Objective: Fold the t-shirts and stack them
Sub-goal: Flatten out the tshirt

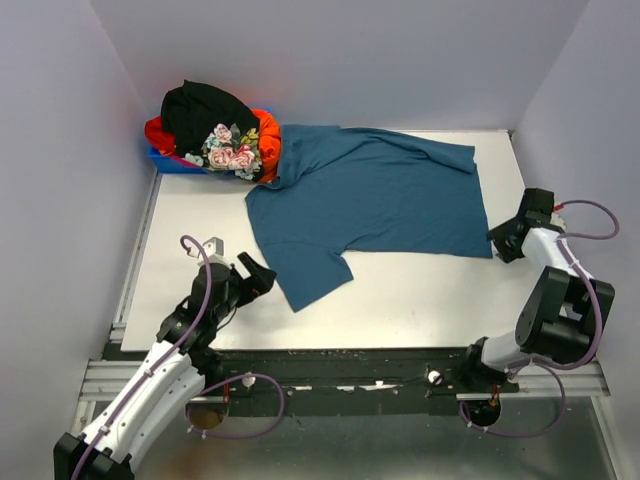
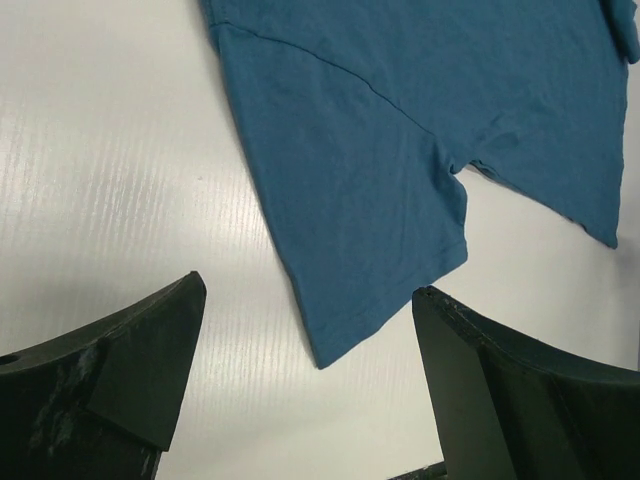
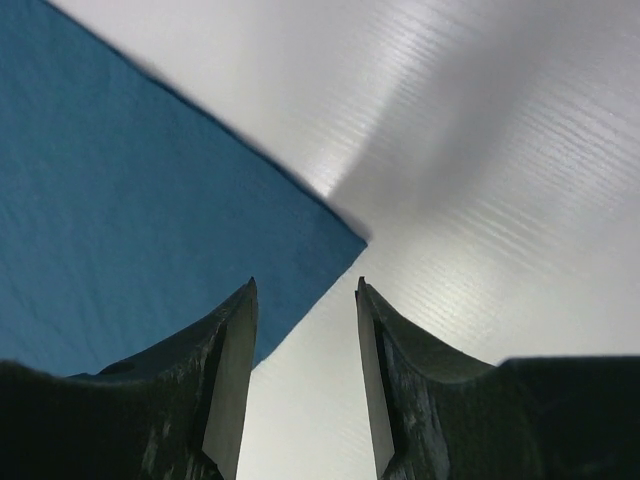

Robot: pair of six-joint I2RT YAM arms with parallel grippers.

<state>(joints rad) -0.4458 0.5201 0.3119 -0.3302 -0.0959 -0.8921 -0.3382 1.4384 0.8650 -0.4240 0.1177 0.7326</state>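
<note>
A dark teal-blue t-shirt [image 1: 370, 200] lies spread flat across the white table [image 1: 430, 300]. My left gripper [image 1: 258, 278] is open just short of the shirt's near sleeve corner [image 2: 330, 350], which points into the gap between the fingers [image 2: 150, 350]. My right gripper [image 1: 503, 243] is open at the shirt's right hem corner [image 3: 340, 235], with nothing between its fingers [image 3: 400, 370]. In the back left corner, a black t-shirt [image 1: 205, 110], an orange-red one [image 1: 268, 130] and a black one with pink-white flowers [image 1: 232, 152] are heaped together.
The heap sits in a small blue plastic bin [image 1: 168, 163] at the back left of the table. Grey walls close in on the left, back and right. A metal rail [image 1: 350, 375] carrying both arm bases runs along the near edge.
</note>
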